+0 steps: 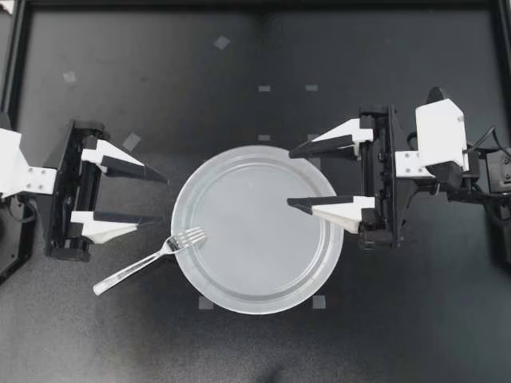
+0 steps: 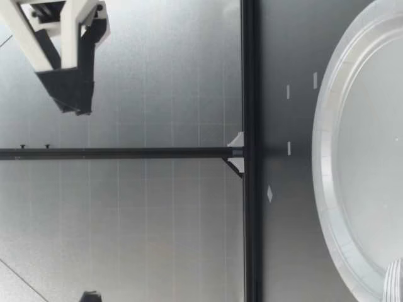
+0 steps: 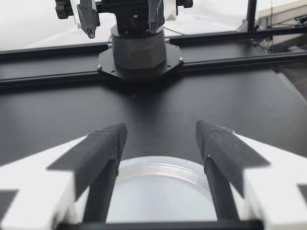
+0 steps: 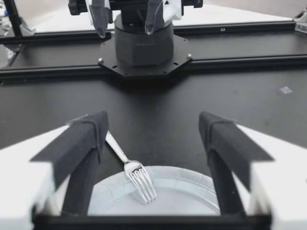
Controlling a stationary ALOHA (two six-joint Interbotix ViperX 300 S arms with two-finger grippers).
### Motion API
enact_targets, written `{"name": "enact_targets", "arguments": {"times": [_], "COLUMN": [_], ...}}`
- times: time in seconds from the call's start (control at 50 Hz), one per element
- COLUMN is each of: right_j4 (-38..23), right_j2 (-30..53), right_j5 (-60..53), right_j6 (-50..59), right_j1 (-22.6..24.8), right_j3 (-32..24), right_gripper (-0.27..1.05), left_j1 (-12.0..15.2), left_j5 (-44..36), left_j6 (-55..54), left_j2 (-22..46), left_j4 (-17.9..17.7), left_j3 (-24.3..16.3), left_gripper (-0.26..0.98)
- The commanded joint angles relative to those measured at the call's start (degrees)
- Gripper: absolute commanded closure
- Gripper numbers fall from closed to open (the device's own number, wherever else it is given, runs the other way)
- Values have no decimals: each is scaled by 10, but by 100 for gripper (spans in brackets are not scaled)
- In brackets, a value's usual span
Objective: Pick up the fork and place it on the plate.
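Observation:
A clear round plate (image 1: 239, 171) lies mid-table. The silver fork (image 1: 144, 262) lies at its left side, tines resting on the rim and handle out on the black table toward the front left. My left gripper (image 1: 162, 198) is open just left of the plate, a little behind the fork. My right gripper (image 1: 291, 177) is open over the plate's right part. In the right wrist view the fork (image 4: 132, 170) lies on the plate's (image 4: 192, 184) far rim, ahead of the open gripper (image 4: 153, 122). The left wrist view shows its open gripper (image 3: 160, 132) above the plate (image 3: 163, 191); the fork is hidden there.
Small tape marks (image 1: 263, 88) dot the black table around the plate. A black frame rail (image 1: 255, 4) borders the table at the back. In the low view a gripper (image 2: 69, 69) hangs high above the table, and the fork's tines (image 2: 395, 280) show on the plate's rim (image 2: 324, 157).

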Motion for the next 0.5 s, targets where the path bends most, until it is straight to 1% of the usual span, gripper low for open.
{"name": "enact_targets", "arguments": {"times": [0.0, 0.48], "right_j4": [0, 1], "right_j2": [-3, 1], "right_j5": [-5, -7], "right_j6": [1, 0], "right_j1": [-4, -4], "right_j3": [-4, -1], "right_gripper": [7, 7], "left_j1": [2, 2], "left_j5": [1, 12], "left_j6": [-1, -1], "left_j2": [-2, 4], "left_j4": [0, -1], "left_j3": [-6, -6], "left_gripper": [13, 13]}}
